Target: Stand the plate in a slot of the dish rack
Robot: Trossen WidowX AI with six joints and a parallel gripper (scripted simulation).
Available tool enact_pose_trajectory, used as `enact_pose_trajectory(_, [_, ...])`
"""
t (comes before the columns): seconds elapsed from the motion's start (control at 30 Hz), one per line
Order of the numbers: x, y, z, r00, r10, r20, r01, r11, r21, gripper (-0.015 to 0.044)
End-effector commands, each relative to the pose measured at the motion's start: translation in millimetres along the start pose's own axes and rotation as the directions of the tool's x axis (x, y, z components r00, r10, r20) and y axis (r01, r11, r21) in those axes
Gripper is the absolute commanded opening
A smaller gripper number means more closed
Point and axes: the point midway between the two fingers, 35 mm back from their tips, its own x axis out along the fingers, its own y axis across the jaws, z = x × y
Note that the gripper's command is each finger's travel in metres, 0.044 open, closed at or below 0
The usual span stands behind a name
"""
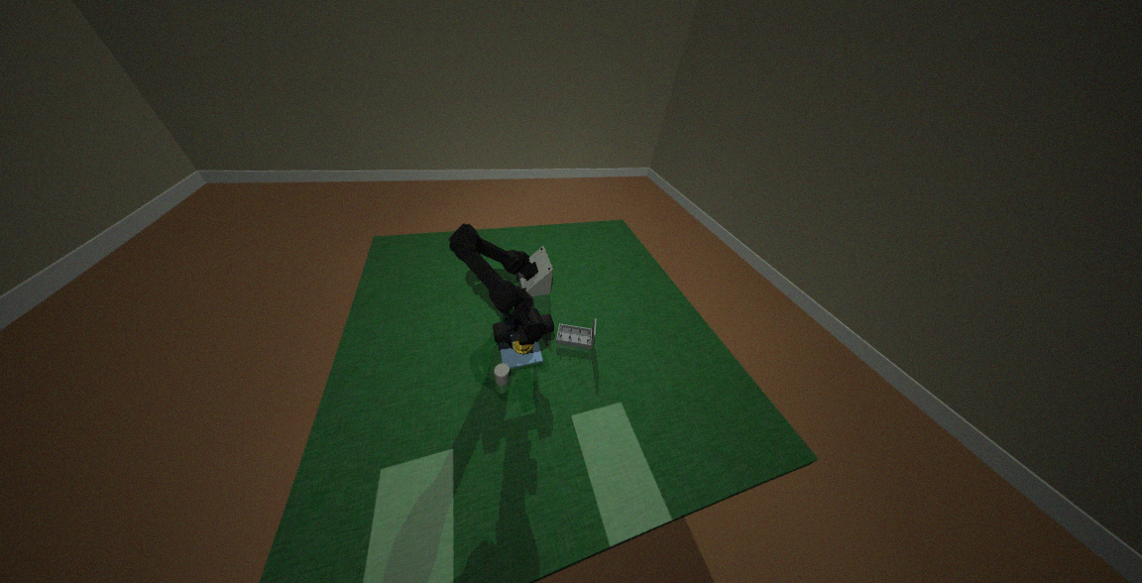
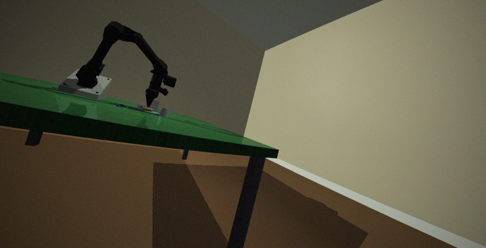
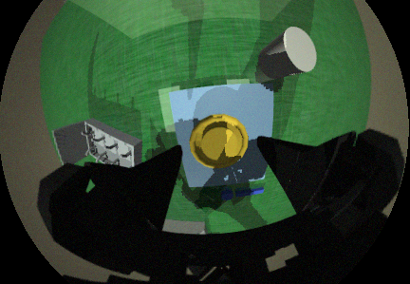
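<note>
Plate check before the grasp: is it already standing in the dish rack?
No, the yellow plate lies flat on the blue mat, apart from the rack.

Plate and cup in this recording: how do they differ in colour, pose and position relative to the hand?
The plate is yellow and glossy; the cup is pale grey-white. The plate lies flat on a light blue mat; the cup stands upright on the green table, just off the mat's corner. The plate sits between the fingers of the open hand; the cup lies beyond it. Both are round and ungrasped.
</note>
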Motion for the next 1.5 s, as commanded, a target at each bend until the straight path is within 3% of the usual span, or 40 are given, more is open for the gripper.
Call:
enact_pose_trajectory(0.0, [10,-1,-4,1.000,-0.008,-0.011,0.008,1.000,-0.009,0.0400])
enact_pose_trajectory(0.63, [25,0,-5,1.000,-0.010,-0.011,0.010,1.000,-0.009,0.0383])
enact_pose_trajectory(1.0, [25,0,-5,1.000,-0.010,-0.011,0.010,1.000,-0.009,0.0310])
enact_pose_trajectory(1.37, [-18,3,6,1.000,0.002,0.010,-0.001,0.999,-0.034,0.0021])
enact_pose_trajectory(1.47, [-33,4,8,1.000,0.005,0.017,-0.004,0.999,-0.042,0.0000])
